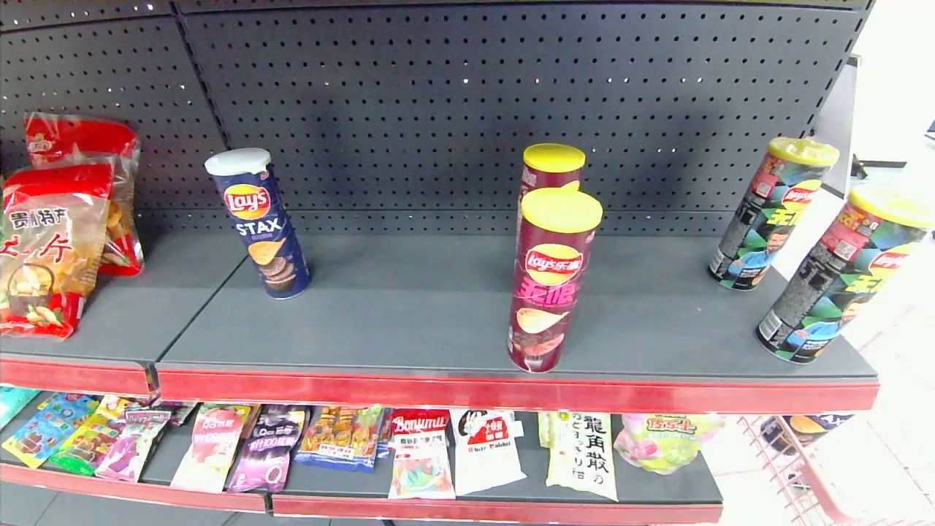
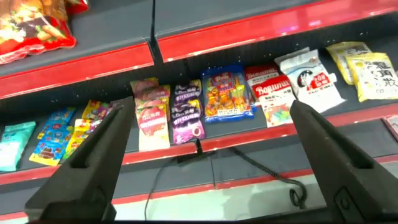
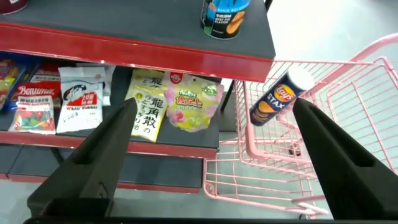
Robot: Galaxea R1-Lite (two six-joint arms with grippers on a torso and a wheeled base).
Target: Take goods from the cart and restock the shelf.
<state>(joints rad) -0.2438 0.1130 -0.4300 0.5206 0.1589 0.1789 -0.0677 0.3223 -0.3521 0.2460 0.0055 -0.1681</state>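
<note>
Dark pegboard wall (image 1: 467, 88) (perforated), pale floor (image 1: 902, 453) beside.

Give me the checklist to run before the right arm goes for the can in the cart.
1. Right gripper open and empty: ok.
2. Can lying in the cart, nothing on top of it: ok.
3. Right gripper lined up on the can: cannot tell.
4. Bare room on the shelf for one more can: ok.
5. Left gripper open, empty, away from the cart: ok.
6. More goods in the cart: cannot tell.
</note>
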